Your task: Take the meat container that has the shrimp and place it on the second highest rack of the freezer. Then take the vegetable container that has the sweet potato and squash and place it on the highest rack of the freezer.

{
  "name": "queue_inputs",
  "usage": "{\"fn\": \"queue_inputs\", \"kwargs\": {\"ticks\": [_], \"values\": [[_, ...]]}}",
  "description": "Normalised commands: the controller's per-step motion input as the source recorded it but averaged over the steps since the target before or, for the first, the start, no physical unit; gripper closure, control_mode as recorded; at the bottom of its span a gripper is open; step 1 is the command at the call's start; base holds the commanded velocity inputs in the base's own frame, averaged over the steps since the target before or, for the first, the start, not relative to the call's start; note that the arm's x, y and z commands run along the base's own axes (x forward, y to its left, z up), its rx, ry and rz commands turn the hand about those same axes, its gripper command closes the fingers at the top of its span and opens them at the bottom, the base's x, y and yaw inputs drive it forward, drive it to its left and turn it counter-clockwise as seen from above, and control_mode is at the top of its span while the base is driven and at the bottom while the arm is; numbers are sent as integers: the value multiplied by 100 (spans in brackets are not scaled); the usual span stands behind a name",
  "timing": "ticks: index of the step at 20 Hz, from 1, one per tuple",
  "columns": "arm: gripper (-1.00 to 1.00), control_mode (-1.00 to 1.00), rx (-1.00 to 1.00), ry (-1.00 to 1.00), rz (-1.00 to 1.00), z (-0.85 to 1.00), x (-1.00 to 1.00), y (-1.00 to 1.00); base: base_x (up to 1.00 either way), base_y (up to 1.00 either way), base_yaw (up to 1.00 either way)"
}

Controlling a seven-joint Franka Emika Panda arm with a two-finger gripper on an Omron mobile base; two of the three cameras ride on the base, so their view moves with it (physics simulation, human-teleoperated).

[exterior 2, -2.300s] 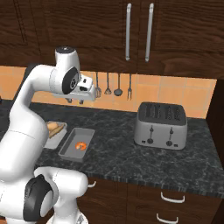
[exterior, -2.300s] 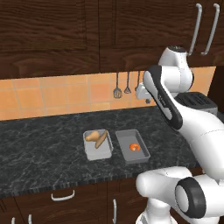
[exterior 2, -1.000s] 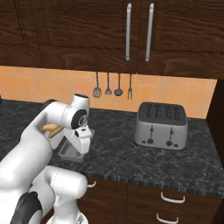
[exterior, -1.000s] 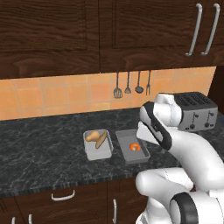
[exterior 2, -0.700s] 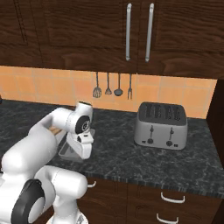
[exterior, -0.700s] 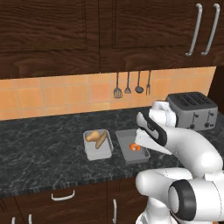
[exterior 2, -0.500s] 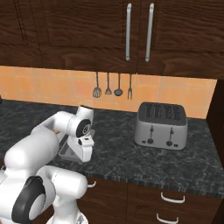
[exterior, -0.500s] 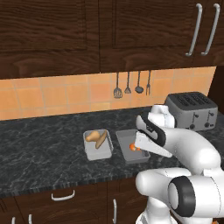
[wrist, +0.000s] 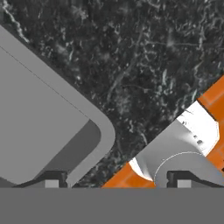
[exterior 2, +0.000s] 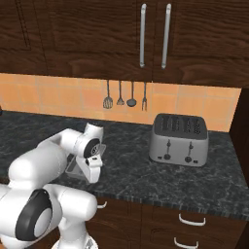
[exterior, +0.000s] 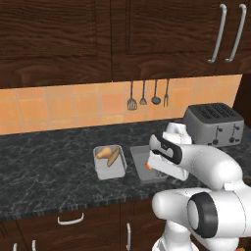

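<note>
Gripper (wrist: 114,179): low over the meat container (exterior: 142,158), fingertips spread wide, one over its rim, nothing visibly clamped. Shrimp (exterior: 148,166): orange speck, probably inside that tray, mostly hidden. Vegetable container (exterior: 109,169): just left, holding sweet potato (exterior: 113,157) and squash (exterior: 103,153). Toaster (exterior: 213,124): far right on the counter (exterior: 44,166).

Folded low, white arm with dark joints; two-finger gripper (wrist: 116,179) pointing down, dark fingertips (wrist: 51,178) spread apart.

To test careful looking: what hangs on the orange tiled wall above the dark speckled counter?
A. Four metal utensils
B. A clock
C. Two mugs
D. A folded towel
A: four slim metal utensils hang in a row on the orange tiled wall, left of the silver toaster.
</note>
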Motion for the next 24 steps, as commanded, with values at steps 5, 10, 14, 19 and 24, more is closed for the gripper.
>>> {"fn": "queue_inputs", "kwargs": {"ticks": [5, 10, 14, 19, 24], "values": [[-100, -100, -2, -4, -5, -25, 29, 2, 0, 0, 0], [-100, -100, -3, -4, -1, -18, 3, 0, 0, 0, 0], [-100, -100, -1, -6, -1, -6, 14, 0, 0, 0, 0], [100, -100, -2, -9, -2, -12, 0, 0, 0, 0, 0], [100, -100, -7, -5, 0, -6, 0, 0, 0, 0, 0]]}}
